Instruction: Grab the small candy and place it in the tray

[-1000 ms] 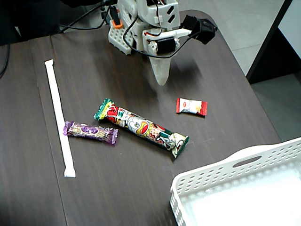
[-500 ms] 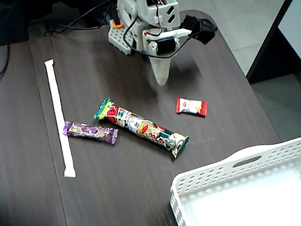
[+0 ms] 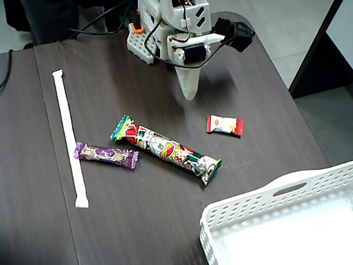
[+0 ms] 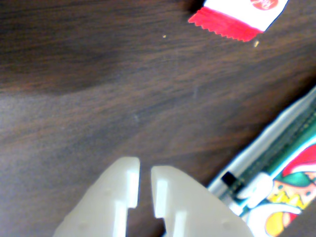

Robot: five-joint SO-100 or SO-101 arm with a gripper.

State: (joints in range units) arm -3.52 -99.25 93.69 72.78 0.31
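Two fingers (image 4: pixel 144 173), nearly pressed together, hang over bare table (image 3: pixel 259 94) behind the small candy (image 3: pixel 224 125) and cartoon-printed bar (image 3: pixel 165 148).

White printed-plastic arm (image 3: pixel 171 27) with black cables, an orange clip, translucent pale gripper (image 4: pixel 144 185) fingers

Dark wooden table (image 3: pixel 138 221) on a pale floor (image 3: pixel 298 27)

The floor shows behind and to the right of the gripper (image 3: pixel 189 94); light is even.
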